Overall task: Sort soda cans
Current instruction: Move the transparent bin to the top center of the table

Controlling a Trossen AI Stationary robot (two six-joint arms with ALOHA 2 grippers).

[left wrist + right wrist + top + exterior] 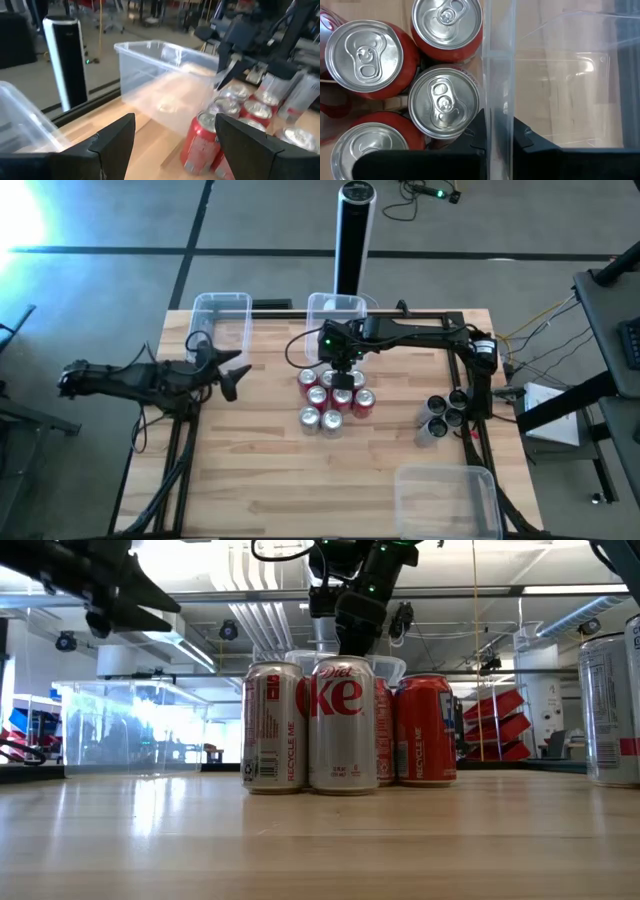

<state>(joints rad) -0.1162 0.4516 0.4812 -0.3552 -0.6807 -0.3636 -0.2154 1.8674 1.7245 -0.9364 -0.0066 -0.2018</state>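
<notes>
Several red and silver soda cans (pixel 335 398) stand upright in a tight cluster on the wooden table, seen close in the low view (pixel 345 725) and from above in the right wrist view (pixel 444 102). My right gripper (pixel 343 368) is shut with the middle clear tub's wall between its fingers. It points steeply down, just above the cluster's far side (pixel 352 645) and at the near wall of the middle clear tub (pixel 497 60). My left gripper (pixel 235 375) hangs open above the table, left of the cans, and holds nothing (pixel 175 145). Several dark and silver cans (pixel 445 412) stand at the right. My right gripper's shut fingers (pixel 520 137) stand right at the rim of the middle tub's near wall (pixel 496 85), next to a red can's top (pixel 445 100). The clear wall lies between them in the right wrist view, and I cannot tell whether they touch the can.
A second clear tub (pixel 222 320) sits at the far left and a third (pixel 445 495) at the near right corner. A tall black cylinder post (pixel 352 235) stands beyond the far edge. Bare wood (pixel 270 480) lies near the front.
</notes>
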